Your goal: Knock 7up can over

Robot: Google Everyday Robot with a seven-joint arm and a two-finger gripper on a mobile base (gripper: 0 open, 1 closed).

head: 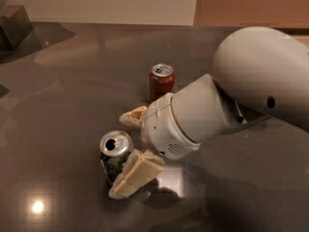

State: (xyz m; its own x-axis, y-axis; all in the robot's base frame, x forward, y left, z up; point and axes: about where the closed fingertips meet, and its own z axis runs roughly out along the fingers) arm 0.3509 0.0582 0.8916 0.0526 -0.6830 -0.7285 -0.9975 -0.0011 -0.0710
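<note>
The 7up can [115, 154], silver with dark print and an open shiny top, stands upright on the dark table [63, 91] at lower left. My gripper [120, 153] is open and reaches in from the right on a big white arm. Its near cream finger [137, 174] lies against the can's front right side. Its far finger [131, 116] shows just behind the can, apart from it. The can stands roughly between the two fingers.
A red can [161, 81] stands upright behind the gripper, near the table's middle. A dark box [14, 25] sits at the far left corner. The white arm housing [260, 76] fills the upper right side and hides the table there.
</note>
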